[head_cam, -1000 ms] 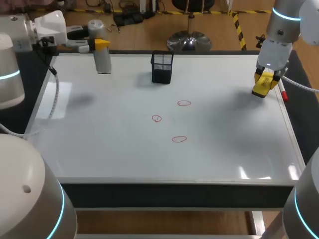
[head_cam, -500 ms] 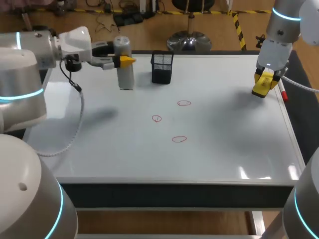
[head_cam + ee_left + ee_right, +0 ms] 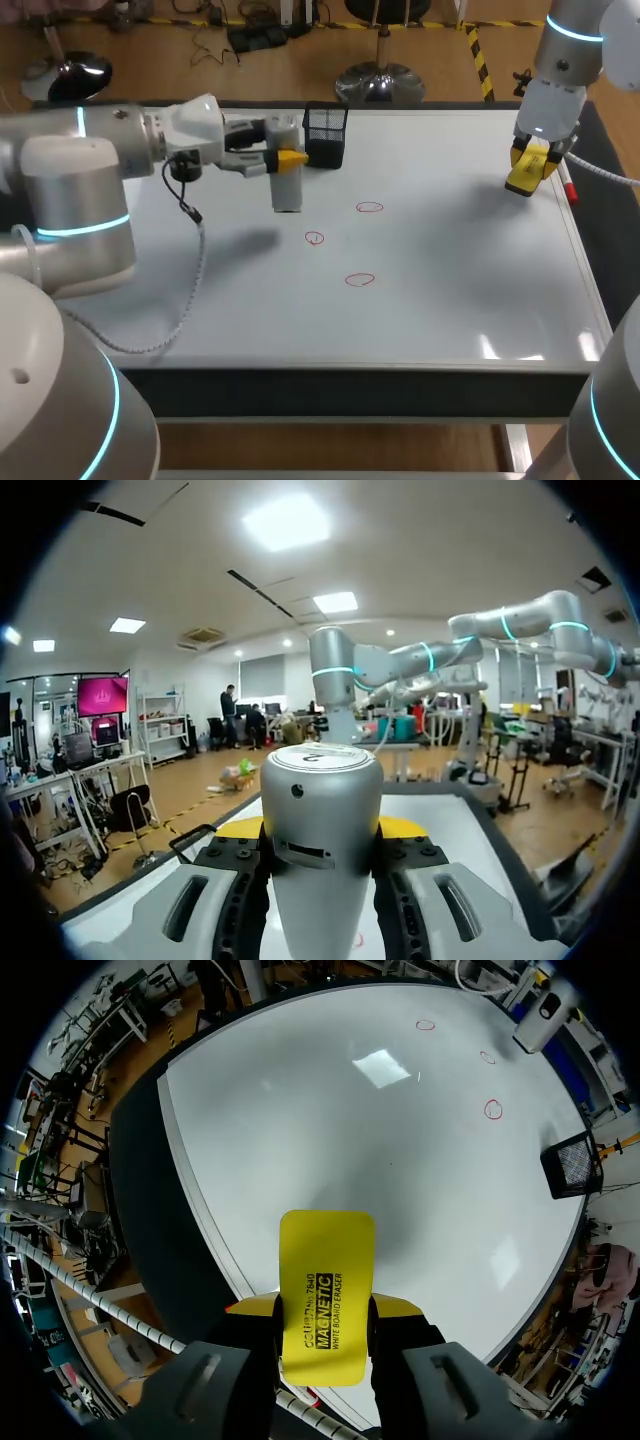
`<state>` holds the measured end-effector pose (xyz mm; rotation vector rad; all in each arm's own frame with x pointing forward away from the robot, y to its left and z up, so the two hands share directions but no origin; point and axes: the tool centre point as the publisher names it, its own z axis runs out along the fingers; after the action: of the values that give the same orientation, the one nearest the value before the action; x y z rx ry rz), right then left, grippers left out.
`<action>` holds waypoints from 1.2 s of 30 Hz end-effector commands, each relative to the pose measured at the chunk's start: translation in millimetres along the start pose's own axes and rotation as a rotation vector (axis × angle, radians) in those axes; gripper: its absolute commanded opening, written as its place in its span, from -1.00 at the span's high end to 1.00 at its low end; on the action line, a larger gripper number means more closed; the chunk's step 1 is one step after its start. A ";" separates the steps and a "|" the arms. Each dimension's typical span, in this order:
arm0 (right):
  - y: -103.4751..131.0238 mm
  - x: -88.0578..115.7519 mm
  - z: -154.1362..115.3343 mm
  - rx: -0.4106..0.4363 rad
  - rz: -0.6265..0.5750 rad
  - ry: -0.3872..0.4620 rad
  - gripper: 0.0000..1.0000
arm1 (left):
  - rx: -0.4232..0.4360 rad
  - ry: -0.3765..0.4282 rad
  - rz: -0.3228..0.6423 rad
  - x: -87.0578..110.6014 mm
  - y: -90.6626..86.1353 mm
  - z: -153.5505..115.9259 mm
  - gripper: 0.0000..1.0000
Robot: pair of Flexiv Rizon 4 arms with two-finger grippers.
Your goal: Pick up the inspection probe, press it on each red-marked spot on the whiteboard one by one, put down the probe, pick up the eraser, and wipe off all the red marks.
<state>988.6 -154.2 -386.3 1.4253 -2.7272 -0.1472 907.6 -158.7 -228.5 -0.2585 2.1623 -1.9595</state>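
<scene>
Inspection probe (image 3: 287, 190): silver cylinder, upright, pinched from both sides by the left gripper (image 3: 285, 158) over the whiteboard (image 3: 450, 290) tabletop. In the left wrist view the probe (image 3: 322, 850) fills the gap between the gripper's (image 3: 320, 828) yellow tips, both pressed to its sides.

Change: a second ago the probe hung at the far left edge of the board. Half a second ago it was left of the black mesh holder (image 3: 325, 135). Now it is just near-left of that holder, farther right and nearer.

Red marks, none wiped: far red mark (image 3: 370, 207) to the right of the probe, middle red mark (image 3: 315, 238) near-right of it and closest, near red mark (image 3: 360, 280) beyond that.

Right gripper (image 3: 527, 168): at the far right edge of the board, clamped on the yellow eraser (image 3: 524, 180), same place as before. The right wrist view shows the eraser (image 3: 327, 1295) flat between both fingers.
</scene>
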 end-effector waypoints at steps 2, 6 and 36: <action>-0.3 0.5 -0.9 0.002 -0.002 0.002 1.00 | 0.000 0.026 -0.014 3.7 13.7 17.4 1.00; -0.3 0.5 -0.9 0.002 -0.002 0.002 1.00 | 0.009 0.037 -0.026 10.9 20.8 24.3 1.00; -0.3 0.5 -0.9 0.002 -0.002 0.002 1.00 | -0.011 0.070 -0.015 34.9 41.9 40.1 1.00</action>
<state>988.7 -154.1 -386.3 1.4256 -2.7273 -0.1473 886.8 -200.5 -274.1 -0.2088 2.2274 -1.9982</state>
